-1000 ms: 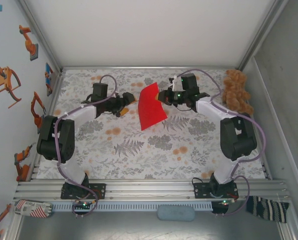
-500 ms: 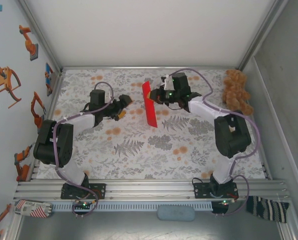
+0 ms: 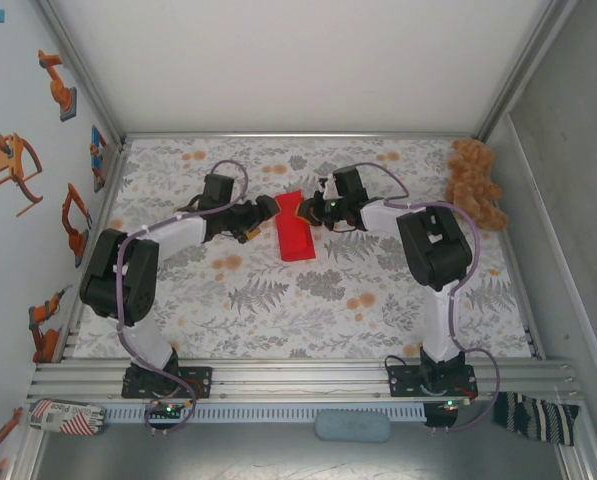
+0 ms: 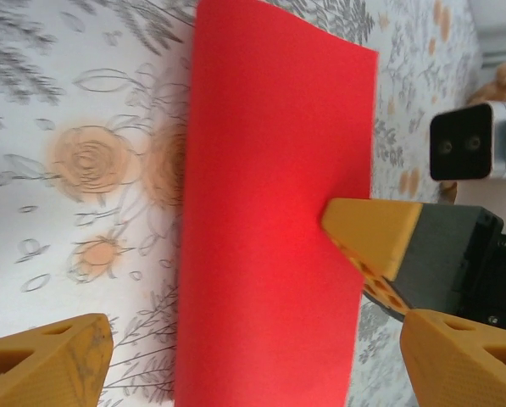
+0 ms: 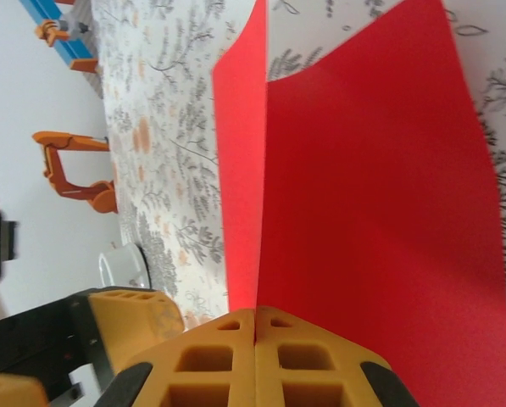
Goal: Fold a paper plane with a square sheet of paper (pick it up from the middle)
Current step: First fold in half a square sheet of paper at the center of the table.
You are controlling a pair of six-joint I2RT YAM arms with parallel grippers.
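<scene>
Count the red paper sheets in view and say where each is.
1: the red sheet, folded, sits mid-table between both arms, pinched by the right gripper. No other is visible.

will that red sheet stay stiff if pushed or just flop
Probably floppy: the red sheet bends into two leaves opposite the edge the right gripper pinches. Likely light and thin, so a push may buckle or slide it.

On my left wrist feed, the square sheet of paper (image 4: 269,212) runs top to bottom through the middle, bright red against the flower-printed surface (image 4: 83,127). My left claw (image 4: 261,360) stands spread wide, one orange fingertip in each lower corner, neither touching the sheet. The right claw (image 4: 358,242) has its orange tip on the sheet's right edge, a white camera box (image 4: 473,142) just above it.
</scene>
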